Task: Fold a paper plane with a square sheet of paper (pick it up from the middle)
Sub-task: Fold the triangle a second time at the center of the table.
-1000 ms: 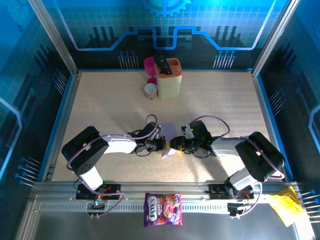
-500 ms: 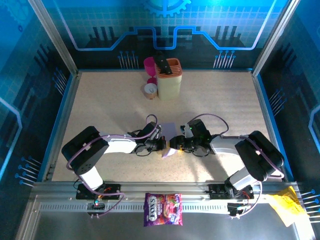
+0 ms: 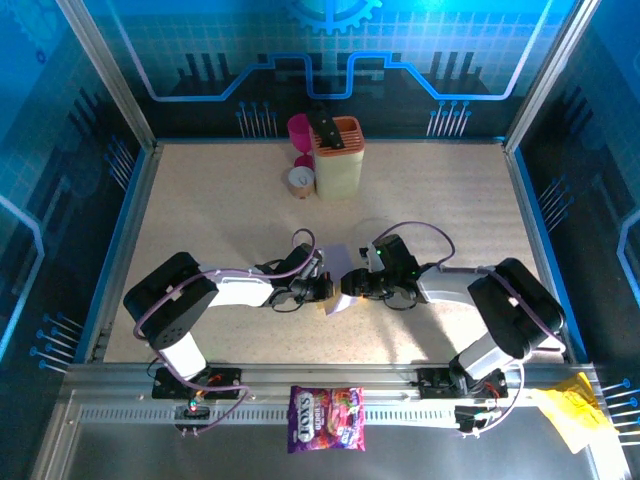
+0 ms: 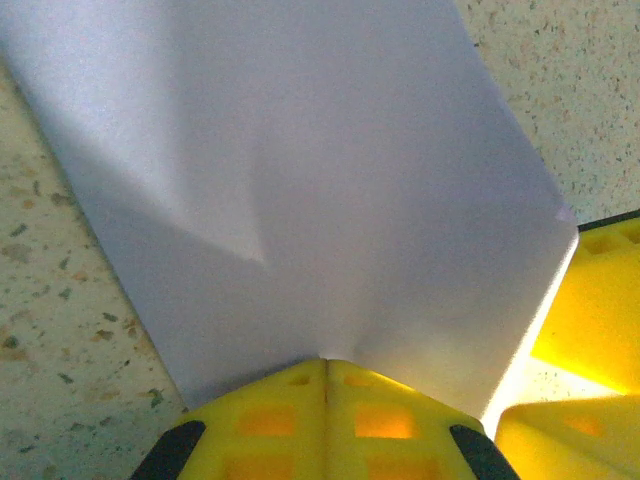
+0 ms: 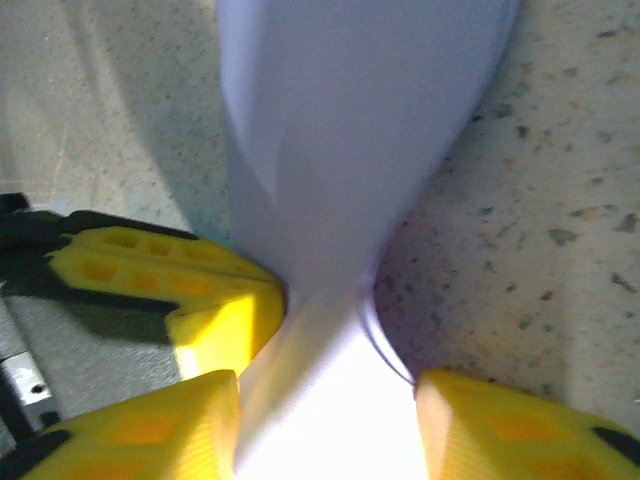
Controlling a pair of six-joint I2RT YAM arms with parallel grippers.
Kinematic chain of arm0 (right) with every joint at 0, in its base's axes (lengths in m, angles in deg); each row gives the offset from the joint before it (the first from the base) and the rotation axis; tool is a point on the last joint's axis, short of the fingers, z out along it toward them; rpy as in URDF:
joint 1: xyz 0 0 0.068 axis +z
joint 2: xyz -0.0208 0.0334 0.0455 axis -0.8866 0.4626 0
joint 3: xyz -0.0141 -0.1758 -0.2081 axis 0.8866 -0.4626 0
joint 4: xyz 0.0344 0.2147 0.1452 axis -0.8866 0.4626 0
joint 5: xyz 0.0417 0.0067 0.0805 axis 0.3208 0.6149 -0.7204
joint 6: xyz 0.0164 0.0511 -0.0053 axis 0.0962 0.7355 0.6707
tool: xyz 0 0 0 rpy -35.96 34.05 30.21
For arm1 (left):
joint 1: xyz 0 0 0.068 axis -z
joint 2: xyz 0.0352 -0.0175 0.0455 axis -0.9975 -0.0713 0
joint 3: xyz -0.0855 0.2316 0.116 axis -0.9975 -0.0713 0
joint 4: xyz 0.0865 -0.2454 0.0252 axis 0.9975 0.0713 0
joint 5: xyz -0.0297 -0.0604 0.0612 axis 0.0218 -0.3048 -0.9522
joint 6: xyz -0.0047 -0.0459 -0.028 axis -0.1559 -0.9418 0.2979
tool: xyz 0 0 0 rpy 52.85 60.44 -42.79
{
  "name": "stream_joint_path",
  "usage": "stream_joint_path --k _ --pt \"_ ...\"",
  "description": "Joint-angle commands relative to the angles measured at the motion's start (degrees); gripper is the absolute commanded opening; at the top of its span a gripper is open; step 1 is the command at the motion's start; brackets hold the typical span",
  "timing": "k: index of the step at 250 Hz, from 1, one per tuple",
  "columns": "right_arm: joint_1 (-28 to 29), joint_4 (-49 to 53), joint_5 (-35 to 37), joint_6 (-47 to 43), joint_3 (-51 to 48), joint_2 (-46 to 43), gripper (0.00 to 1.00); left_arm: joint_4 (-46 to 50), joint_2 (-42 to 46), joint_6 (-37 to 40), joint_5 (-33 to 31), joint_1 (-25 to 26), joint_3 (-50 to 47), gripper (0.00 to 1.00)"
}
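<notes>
The square sheet of paper (image 3: 338,260), pale lilac, stands bent and partly lifted off the table between my two grippers at mid-table. My left gripper (image 3: 324,289) is shut on its near edge; in the left wrist view the yellow fingertips (image 4: 300,385) meet on the sheet (image 4: 300,180), which fans out above them. My right gripper (image 3: 350,285) faces it from the right. In the right wrist view its jaws (image 5: 325,405) stand apart, and the curled sheet (image 5: 340,130) runs down between them. The left gripper's yellow fingers (image 5: 180,290) press the paper just beyond.
A cream holder with an orange top (image 3: 338,158), a magenta cup (image 3: 299,129) and a small round tin (image 3: 300,178) stand at the back centre. A sweets bag (image 3: 326,418) lies on the front rail and yellow crumpled paper (image 3: 572,408) at the front right. Blue walls (image 3: 120,230) enclose the table.
My right gripper's jaws have narrowed around the paper and the right arm has edged slightly left. The left gripper has kept its grip and place.
</notes>
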Motion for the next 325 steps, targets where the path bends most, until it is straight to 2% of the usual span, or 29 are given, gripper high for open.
stream_joint_path --k 1,46,97,142,230,325 --pt "-0.7 -1.2 1.2 -1.6 1.0 1.8 0.42 5.3 -2.6 0.5 -0.6 0.2 -1.6 0.0" --pt "-0.7 -2.4 -1.1 -0.4 -0.4 -0.7 0.4 5.2 -2.5 0.5 -0.6 0.2 -1.8 0.0" --pt "0.3 -3.5 -2.3 1.5 -1.7 -4.0 0.52 4.9 -3.0 0.5 -0.5 0.2 -1.8 0.0" --pt "0.8 -5.7 -3.7 4.1 -2.0 -4.0 0.51 5.0 -3.2 0.5 -0.4 0.2 -1.4 0.0" --pt "0.9 -21.8 -8.8 9.9 -4.2 0.9 0.5 5.1 -2.9 0.6 -0.5 0.2 -1.6 0.0" --pt "-1.7 -18.0 -6.9 6.3 -5.5 0.5 0.57 4.7 -2.8 0.6 -0.4 0.2 -1.7 0.0"
